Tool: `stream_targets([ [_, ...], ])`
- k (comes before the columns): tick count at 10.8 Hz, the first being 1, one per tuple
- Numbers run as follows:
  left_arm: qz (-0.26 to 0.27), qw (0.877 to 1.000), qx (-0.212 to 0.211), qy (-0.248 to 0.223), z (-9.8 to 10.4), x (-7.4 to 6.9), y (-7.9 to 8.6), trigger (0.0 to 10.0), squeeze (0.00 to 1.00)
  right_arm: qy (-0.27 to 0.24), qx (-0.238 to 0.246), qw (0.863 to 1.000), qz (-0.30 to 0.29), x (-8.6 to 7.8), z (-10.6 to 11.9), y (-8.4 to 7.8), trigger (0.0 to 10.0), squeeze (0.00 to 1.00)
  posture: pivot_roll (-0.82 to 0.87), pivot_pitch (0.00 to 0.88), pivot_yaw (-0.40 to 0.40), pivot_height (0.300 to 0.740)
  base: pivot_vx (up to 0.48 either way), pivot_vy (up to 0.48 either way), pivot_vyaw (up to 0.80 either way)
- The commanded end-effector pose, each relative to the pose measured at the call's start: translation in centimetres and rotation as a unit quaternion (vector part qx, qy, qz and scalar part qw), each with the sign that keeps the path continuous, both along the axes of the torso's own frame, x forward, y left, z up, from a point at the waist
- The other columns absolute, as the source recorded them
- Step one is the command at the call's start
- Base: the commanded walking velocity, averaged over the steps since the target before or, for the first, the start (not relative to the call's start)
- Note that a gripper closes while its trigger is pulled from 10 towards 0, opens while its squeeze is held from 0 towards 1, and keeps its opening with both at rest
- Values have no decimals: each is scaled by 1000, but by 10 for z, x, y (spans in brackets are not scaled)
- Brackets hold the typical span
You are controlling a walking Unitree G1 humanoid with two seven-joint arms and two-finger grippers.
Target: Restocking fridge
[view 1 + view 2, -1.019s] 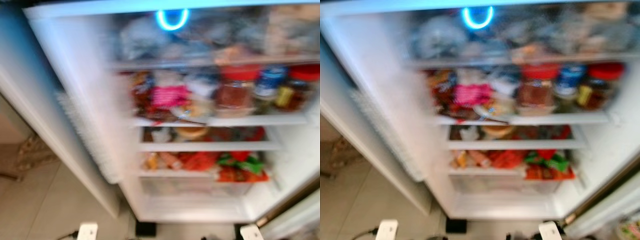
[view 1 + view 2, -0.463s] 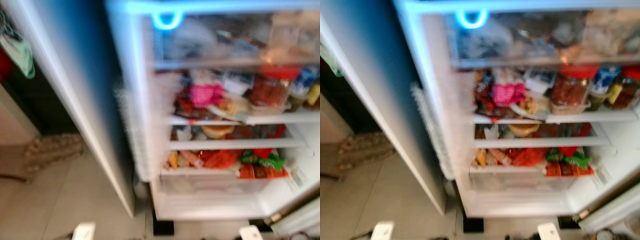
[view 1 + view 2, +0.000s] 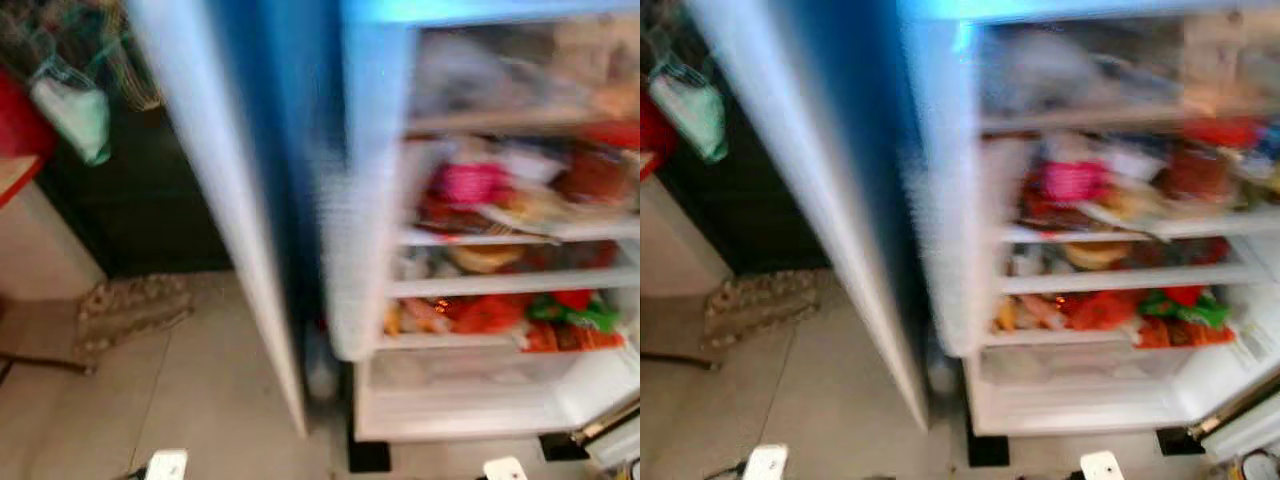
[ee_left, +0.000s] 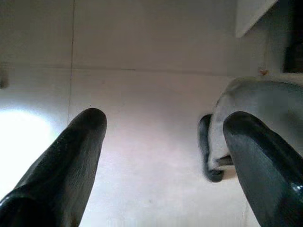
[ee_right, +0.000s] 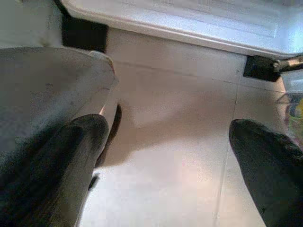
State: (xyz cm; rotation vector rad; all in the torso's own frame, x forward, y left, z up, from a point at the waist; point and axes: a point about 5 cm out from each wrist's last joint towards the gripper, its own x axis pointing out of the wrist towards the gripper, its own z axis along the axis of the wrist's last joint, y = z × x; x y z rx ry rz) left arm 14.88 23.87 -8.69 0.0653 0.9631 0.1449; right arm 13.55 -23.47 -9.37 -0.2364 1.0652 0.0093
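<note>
Hanging idle, the left gripper [image 4: 163,142] and right gripper [image 5: 168,156] are held spread above pale floor tiles [image 4: 142,71]; a blurred, stocked white fridge [image 3: 480,300] is seen ahead of the jaws.

left gripper [image 4: 163,142] — fingers spread, holding nothing | pale tiled floor [image 4: 147,99] below | grey robot foot [image 4: 255,118] beside

L hand [image 4: 163,142] hangs low, fingers apart; R hand [image 5: 168,151] likewise, fingers apart

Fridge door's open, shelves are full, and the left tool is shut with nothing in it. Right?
Not quite. The left tool is open, its fingers spread over bare floor, as the left wrist view shows. The fridge door is open and the shelves full.
</note>
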Motion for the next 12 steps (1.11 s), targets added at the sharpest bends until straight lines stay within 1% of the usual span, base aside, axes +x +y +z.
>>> stream_targets([
  [1, -14, 1000, 1, 4, 0, 1, -2, 10000, 0, 8, 33, 999, 16, -3, -5, 20, 10000, 0, -64, 0, 93, 660, 0, 371, 0],
  [5, -16, 1000, -3, 0, 1, 4, -3, 10000, 0, 11, 35, 999, 14, -3, -5, 20, 10000, 0, -59, 0, 89, 660, 0, 341, 0],
  [7, -18, 1000, 2, 5, 0, 3, -3, 10000, 0, 8, 37, 999, 8, -2, -5, 19, 10000, 0, -52, 9, 84, 660, 0, 0, 0],
  [8, -18, 1000, 2, 6, 0, 3, -3, 10000, 0, 6, 37, 999, 9, -2, -5, 19, 10000, 0, -49, 14, 79, 674, 0, 0, 0],
  [9, -17, 1000, -2, 4, 1, 8, -7, 10000, 0, 9, 32, 999, 8, -2, -5, 17, 10000, 0, -46, 18, 74, 684, 0, 0, 0],
  [10, -17, 1000, -5, 2, 1, 12, -12, 10000, 0, 11, 30, 999, 6, -1, -4, 16, 10000, 0, -46, 20, 70, 704, 0, 0, 0],
  [12, -14, 1000, -9, 8, 0, 10, -13, 10000, 0, 10, 30, 999, 5, -1, -4, 15, 10000, 0, -41, 27, 63, 740, 0, 0, 0],
])
